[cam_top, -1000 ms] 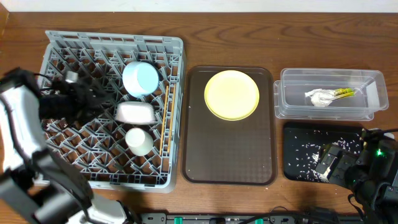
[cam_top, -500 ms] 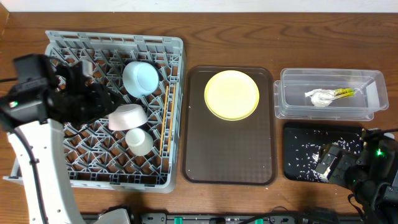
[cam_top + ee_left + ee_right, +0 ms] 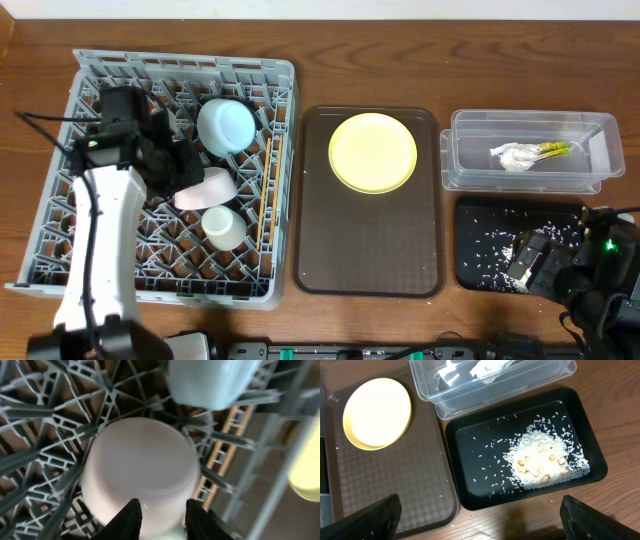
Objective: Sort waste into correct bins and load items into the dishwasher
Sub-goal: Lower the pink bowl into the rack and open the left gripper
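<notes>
The grey dish rack [image 3: 100, 275] stands at the left. My left gripper [image 3: 183, 172] is over its middle, fingers [image 3: 162, 516] narrowly apart and closing on the tilted cream bowl [image 3: 208, 188], which fills the left wrist view [image 3: 140, 465]. The light-blue bowl [image 3: 226, 126] [image 3: 210, 380] sits just behind. The chopsticks [image 3: 270, 185] lie along the rack's right side. The pale-yellow plate [image 3: 372, 151] [image 3: 377, 412] is on the brown tray. The clear tub [image 3: 590, 175] holds the napkin [image 3: 513, 156] and wrapper [image 3: 552, 149]. The black tray [image 3: 480, 275] [image 3: 470, 495] holds the crumbs [image 3: 542, 462]. My right gripper [image 3: 545, 262] [image 3: 480, 520] is open and empty at its front edge.
A small cream cup [image 3: 224, 226] stands in the rack in front of the cream bowl. The brown serving tray [image 3: 365, 250] lies between the rack and the bins. My right arm covers the black tray's front right corner.
My left arm shifted slightly over the rack and turned its gripper. The cream bowl tipped from lying flat to tilted on its edge. The right arm has not moved.
</notes>
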Action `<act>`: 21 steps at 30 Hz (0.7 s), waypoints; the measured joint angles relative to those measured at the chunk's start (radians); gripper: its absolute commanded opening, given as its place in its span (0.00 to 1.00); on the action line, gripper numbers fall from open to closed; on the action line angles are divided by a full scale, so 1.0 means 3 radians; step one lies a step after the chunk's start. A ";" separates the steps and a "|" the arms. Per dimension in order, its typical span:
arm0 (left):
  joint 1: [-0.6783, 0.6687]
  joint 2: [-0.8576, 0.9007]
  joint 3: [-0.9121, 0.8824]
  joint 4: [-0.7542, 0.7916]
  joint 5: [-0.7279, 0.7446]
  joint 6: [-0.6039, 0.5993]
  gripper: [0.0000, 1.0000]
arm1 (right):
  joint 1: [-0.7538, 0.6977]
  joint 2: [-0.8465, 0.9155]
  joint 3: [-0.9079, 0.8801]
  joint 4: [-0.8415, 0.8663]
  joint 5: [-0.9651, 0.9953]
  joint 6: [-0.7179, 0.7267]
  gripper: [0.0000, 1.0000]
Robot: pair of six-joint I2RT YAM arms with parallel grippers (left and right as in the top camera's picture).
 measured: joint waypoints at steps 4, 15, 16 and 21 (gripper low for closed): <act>0.0004 0.0151 -0.0065 0.0018 -0.0071 -0.0034 0.27 | 0.0000 0.0000 0.0000 0.0000 0.0000 0.0000 0.99; -0.0001 0.0155 -0.0060 -0.0301 -0.0086 -0.0116 0.25 | 0.0000 0.0000 0.0000 -0.0001 0.0000 0.0000 0.99; -0.0001 0.0154 -0.0060 -0.0301 -0.0085 -0.0123 0.26 | 0.0000 0.0000 0.0000 -0.0001 -0.0001 0.0000 0.99; -0.0001 0.0025 -0.0033 -0.0290 0.0090 -0.0207 0.42 | 0.0000 0.0000 0.0000 -0.0001 -0.0001 0.0000 0.99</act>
